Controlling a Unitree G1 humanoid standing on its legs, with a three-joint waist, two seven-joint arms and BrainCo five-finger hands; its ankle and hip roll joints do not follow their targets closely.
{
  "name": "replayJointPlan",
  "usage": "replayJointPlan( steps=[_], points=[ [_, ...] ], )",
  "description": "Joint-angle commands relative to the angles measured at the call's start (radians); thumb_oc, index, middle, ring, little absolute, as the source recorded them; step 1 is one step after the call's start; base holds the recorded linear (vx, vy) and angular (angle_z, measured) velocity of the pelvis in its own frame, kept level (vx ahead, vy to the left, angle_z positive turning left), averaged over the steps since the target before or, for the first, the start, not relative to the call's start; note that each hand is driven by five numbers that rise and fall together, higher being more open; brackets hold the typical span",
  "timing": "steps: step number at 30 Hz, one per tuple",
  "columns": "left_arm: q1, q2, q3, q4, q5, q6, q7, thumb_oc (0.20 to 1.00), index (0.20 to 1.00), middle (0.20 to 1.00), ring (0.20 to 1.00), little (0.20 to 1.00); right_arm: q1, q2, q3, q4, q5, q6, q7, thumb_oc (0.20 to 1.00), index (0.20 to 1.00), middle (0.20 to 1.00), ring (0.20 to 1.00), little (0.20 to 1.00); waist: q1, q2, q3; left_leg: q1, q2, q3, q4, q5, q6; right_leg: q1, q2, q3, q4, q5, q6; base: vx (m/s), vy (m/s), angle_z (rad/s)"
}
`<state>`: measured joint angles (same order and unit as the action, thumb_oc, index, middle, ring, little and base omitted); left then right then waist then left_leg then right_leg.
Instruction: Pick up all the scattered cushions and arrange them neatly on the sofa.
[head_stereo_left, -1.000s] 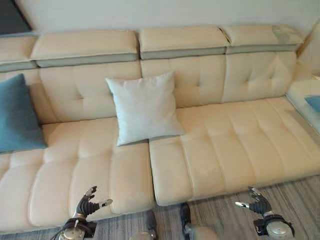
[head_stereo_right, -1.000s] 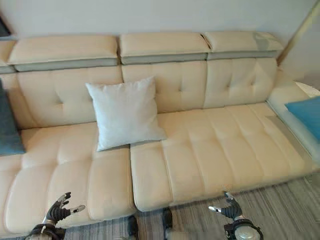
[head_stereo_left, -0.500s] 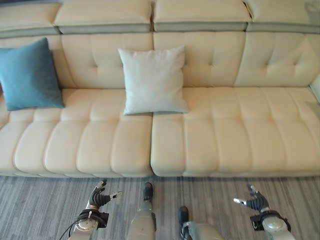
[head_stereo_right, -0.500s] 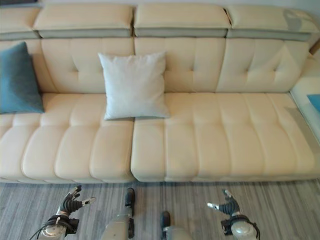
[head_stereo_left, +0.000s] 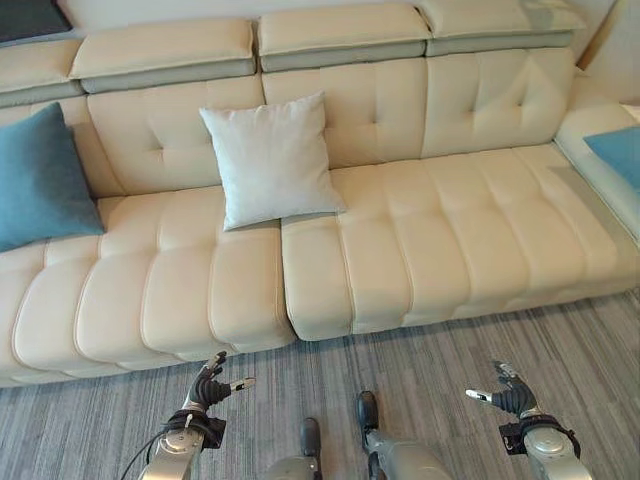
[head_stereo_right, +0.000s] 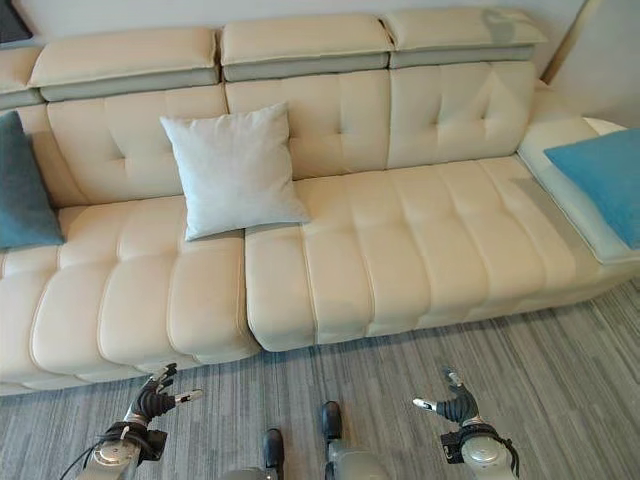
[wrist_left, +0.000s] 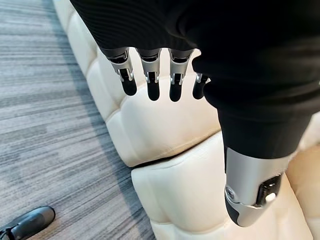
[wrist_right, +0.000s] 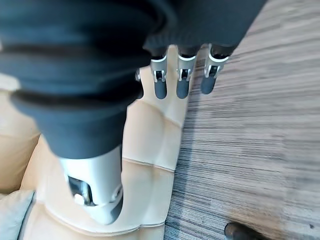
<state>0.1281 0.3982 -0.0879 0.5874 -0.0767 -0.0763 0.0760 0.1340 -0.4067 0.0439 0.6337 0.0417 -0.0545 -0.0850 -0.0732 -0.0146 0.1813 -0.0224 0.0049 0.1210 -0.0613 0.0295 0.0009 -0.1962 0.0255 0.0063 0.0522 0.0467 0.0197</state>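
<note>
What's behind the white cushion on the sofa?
The white cushion leans against the sofa's cream tufted backrest, straddling the gap between two seat sections. Anything tucked directly behind it is hidden.

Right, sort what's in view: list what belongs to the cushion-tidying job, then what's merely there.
Belongs to the job:
- white cushion, leaning on the sofa back
- blue cushion, at the sofa's left end
- second blue cushion, lying on the right armrest
- sofa
- left hand and right hand, both open, holding nothing

Merely there:
- striped grey floor
</note>
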Motion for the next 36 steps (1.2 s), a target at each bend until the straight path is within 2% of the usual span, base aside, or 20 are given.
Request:
replayJointPlan(
  steps=[1, 4, 6, 8, 11, 13, 14, 16, 17, 18, 20, 21, 22, 24, 26, 27, 28, 30, 33, 36],
  points=[
    [-0.008, 0.044, -0.003, -0.013, 0.047, -0.025, -0.003, 1.0, 1.0, 1.0, 1.0, 1.0, -0.004, -0.007, -0.019, -0.004, 0.033, -0.018, -0.013, 1.0, 1.0, 1.0, 1.0, 1.0, -0.019, -0.027, -0.07, -0.046, -0.004, -0.015, 0.045, -0.051, -0.026, 0.09, -0.051, 0.051, -0.008, -0.032, 0.089, -0.04, 0.112, -0.66],
    [-0.011, 0.055, -0.001, -0.029, 0.057, -0.022, 0.003, 1.0, 1.0, 1.0, 1.0, 1.0, -0.02, 0.004, -0.014, -0.01, 0.035, -0.012, -0.016, 1.0, 1.0, 1.0, 1.0, 1.0, -0.03, -0.032, -0.05, -0.046, 0.003, 0.042, 0.056, -0.067, -0.016, 0.046, -0.04, 0.076, 0.026, -0.017, 0.106, -0.05, 0.066, -0.7],
    [-0.01, 0.064, 0.008, -0.039, 0.055, -0.022, 0.006, 1.0, 1.0, 1.0, 1.0, 1.0, -0.038, 0.012, -0.013, -0.019, 0.041, -0.012, -0.021, 1.0, 1.0, 1.0, 1.0, 1.0, -0.02, -0.039, -0.04, -0.055, 0.018, 0.099, 0.075, -0.077, -0.012, 0.011, -0.048, 0.049, 0.046, -0.007, 0.114, -0.1, 0.029, -1.05],
    [-0.006, 0.073, 0.011, -0.054, 0.051, -0.021, 0.001, 1.0, 1.0, 1.0, 1.0, 1.0, -0.053, 0.019, -0.006, -0.039, 0.046, -0.016, -0.025, 1.0, 1.0, 1.0, 1.0, 1.0, -0.004, -0.037, -0.031, -0.047, 0.043, 0.16, 0.09, -0.092, -0.01, -0.003, -0.081, -0.066, 0.073, -0.025, 0.108, -0.04, -0.032, -1.72],
    [0.001, 0.077, 0.014, -0.083, 0.039, -0.019, -0.003, 1.0, 1.0, 1.0, 1.0, 1.0, -0.081, 0.024, 0.001, -0.055, 0.055, -0.017, -0.041, 1.0, 1.0, 1.0, 1.0, 1.0, 0.027, -0.029, -0.038, -0.007, 0.088, 0.244, 0.091, -0.115, -0.022, 0.013, -0.152, -0.28, 0.114, -0.073, 0.098, 0.09, -0.085, -1.49],
    [0.005, 0.069, 0.012, -0.082, 0.034, -0.018, -0.005, 1.0, 1.0, 1.0, 1.0, 1.0, -0.087, 0.025, 0.008, -0.058, 0.056, -0.013, -0.042, 1.0, 1.0, 1.0, 1.0, 1.0, 0.026, -0.03, -0.05, 0.017, 0.099, 0.3, 0.077, -0.11, -0.028, 0.033, -0.176, -0.338, 0.104, -0.072, 0.101, 0.1, -0.181, -1.73],
    [-0.004, 0.056, 0.0, -0.072, 0.031, -0.016, -0.01, 1.0, 1.0, 1.0, 1.0, 1.0, -0.077, 0.027, 0.004, -0.059, 0.06, -0.007, -0.043, 1.0, 1.0, 1.0, 1.0, 1.0, 0.011, -0.032, -0.065, 0.043, 0.099, 0.326, 0.087, -0.123, -0.033, 0.035, -0.172, -0.305, 0.094, -0.072, 0.101, 0.16, -0.175, -1.28],
    [-0.008, 0.049, -0.007, -0.065, 0.029, -0.018, -0.013, 1.0, 1.0, 1.0, 1.0, 1.0, -0.065, 0.029, -0.001, -0.066, 0.068, -0.004, -0.04, 1.0, 1.0, 1.0, 1.0, 1.0, 0.003, -0.028, -0.067, 0.051, 0.106, 0.328, 0.114, -0.14, -0.037, 0.037, -0.166, -0.279, 0.093, -0.078, 0.098, 0.23, -0.219, -1.08],
    [-0.018, 0.032, -0.033, -0.069, 0.024, -0.016, -0.019, 1.0, 1.0, 1.0, 1.0, 1.0, -0.04, 0.026, -0.012, -0.083, 0.083, -0.008, -0.04, 1.0, 1.0, 1.0, 1.0, 1.0, -0.022, -0.027, -0.057, 0.04, 0.137, 0.323, 0.229, -0.155, -0.043, 0.055, -0.148, -0.237, 0.081, -0.092, 0.074, 0.23, -0.264, -1.02],
    [-0.018, 0.032, -0.034, -0.069, 0.024, -0.016, -0.019, 1.0, 1.0, 1.0, 1.0, 1.0, -0.039, 0.026, -0.013, -0.084, 0.083, -0.007, -0.039, 1.0, 1.0, 1.0, 1.0, 1.0, -0.021, -0.025, -0.056, 0.036, 0.143, 0.322, 0.241, -0.16, -0.045, 0.056, -0.144, -0.237, 0.08, -0.093, 0.072, 0.21, -0.33, -0.7],
    [-0.029, 0.024, -0.061, -0.082, 0.03, -0.015, -0.024, 1.0, 1.0, 1.0, 1.0, 1.0, -0.017, 0.009, -0.022, -0.095, 0.085, -0.011, -0.046, 1.0, 1.0, 1.0, 1.0, 1.0, -0.032, -0.03, -0.031, -0.029, 0.219, 0.287, 0.47, -0.12, -0.06, 0.091, -0.101, -0.189, 0.064, -0.105, 0.03, 0.2, -0.36, -0.36],
    [-0.035, 0.017, -0.081, -0.089, 0.03, -0.013, -0.023, 1.0, 1.0, 1.0, 1.0, 1.0, -0.02, -0.006, -0.02, -0.1, 0.089, -0.008, -0.052, 1.0, 1.0, 1.0, 1.0, 1.0, -0.022, -0.037, -0.005, -0.107, 0.223, 0.207, 0.619, -0.082, -0.052, 0.119, -0.08, -0.149, 0.057, -0.119, 0.002, 0.19, -0.304, -0.42],
    [-0.036, 0.017, -0.081, -0.088, 0.03, -0.013, -0.023, 1.0, 1.0, 1.0, 1.0, 1.0, -0.021, -0.006, -0.02, -0.1, 0.089, -0.008, -0.052, 1.0, 1.0, 1.0, 1.0, 1.0, -0.024, -0.034, -0.006, -0.113, 0.228, 0.202, 0.628, -0.085, -0.053, 0.118, -0.077, -0.152, 0.057, -0.12, 0.0, 0.19, -0.205, -0.78],
    [-0.034, 0.012, -0.085, -0.096, 0.026, -0.014, -0.024, 1.0, 1.0, 1.0, 1.0, 1.0, -0.025, -0.015, -0.018, -0.107, 0.094, -0.007, -0.048, 1.0, 1.0, 1.0, 1.0, 1.0, -0.009, -0.047, -0.001, -0.205, 0.13, 0.125, 0.628, -0.104, -0.011, 0.136, -0.077, -0.113, 0.029, -0.104, -0.003, 0.16, -0.079, -0.87],
    [-0.027, 0.008, -0.089, -0.104, 0.03, -0.014, -0.028, 1.0, 1.0, 1.0, 1.0, 1.0, -0.025, -0.015, -0.017, -0.117, 0.096, -0.012, -0.047, 1.0, 1.0, 1.0, 1.0, 1.0, 0.011, -0.049, 0.0, -0.263, 0.074, 0.089, 0.544, -0.12, -0.002, 0.166, -0.072, -0.074, 0.009, -0.114, 0.009, 0.35, -0.032, -0.52],
    [-0.022, 0.01, -0.09, -0.106, 0.04, -0.011, -0.032, 1.0, 1.0, 1.0, 1.0, 1.0, -0.023, -0.018, -0.015, -0.123, 0.097, -0.017, -0.056, 1.0, 1.0, 1.0, 1.0, 1.0, 0.033, -0.034, 0.003, -0.324, 0.038, 0.059, 0.412, -0.06, -0.01, 0.202, -0.051, -0.048, -0.006, -0.131, 0.016, 0.38, -0.007, -0.67],
    [-0.022, 0.01, -0.09, -0.106, 0.04, -0.011, -0.032, 1.0, 1.0, 1.0, 1.0, 1.0, -0.022, -0.019, -0.015, -0.123, 0.097, -0.017, -0.056, 1.0, 1.0, 1.0, 1.0, 1.0, 0.034, -0.035, 0.004, -0.32, 0.036, 0.061, 0.408, -0.058, -0.009, 0.203, -0.053, -0.047, -0.007, -0.132, 0.016, 0.44, 0.014, -0.62],
    [-0.007, 0.01, -0.079, -0.113, 0.047, -0.008, -0.03, 1.0, 1.0, 1.0, 1.0, 1.0, -0.032, -0.02, 0.0, -0.116, 0.086, -0.021, -0.062, 1.0, 1.0, 1.0, 1.0, 1.0, 0.077, -0.012, 0.001, -0.368, -0.016, -0.026, 0.14, 0.049, -0.043, 0.267, -0.017, 0.004, -0.01, -0.178, 0.025, 0.49, 0.035, -0.7],
    [-0.002, 0.007, -0.074, -0.111, 0.045, -0.005, -0.028, 1.0, 1.0, 1.0, 1.0, 1.0, -0.033, -0.019, 0.002, -0.115, 0.081, -0.019, -0.063, 1.0, 1.0, 1.0, 1.0, 1.0, 0.093, -0.007, -0.009, -0.408, -0.015, -0.026, 0.072, 0.076, -0.05, 0.308, -0.008, 0.047, -0.005, -0.21, 0.029, 0.48, 0.048, -0.94],
    [0.02, 0.01, -0.049, -0.119, 0.036, -0.004, -0.027, 1.0, 1.0, 1.0, 1.0, 1.0, -0.033, -0.015, 0.009, -0.138, 0.068, -0.016, -0.049, 1.0, 1.0, 1.0, 1.0, 1.0, 0.129, -0.012, -0.033, -0.435, -0.005, -0.025, 0.104, 0.112, -0.045, 0.383, -0.021, 0.122, 0.004, -0.25, 0.044, 0.62, 0.153, -0.8]
  ],
)
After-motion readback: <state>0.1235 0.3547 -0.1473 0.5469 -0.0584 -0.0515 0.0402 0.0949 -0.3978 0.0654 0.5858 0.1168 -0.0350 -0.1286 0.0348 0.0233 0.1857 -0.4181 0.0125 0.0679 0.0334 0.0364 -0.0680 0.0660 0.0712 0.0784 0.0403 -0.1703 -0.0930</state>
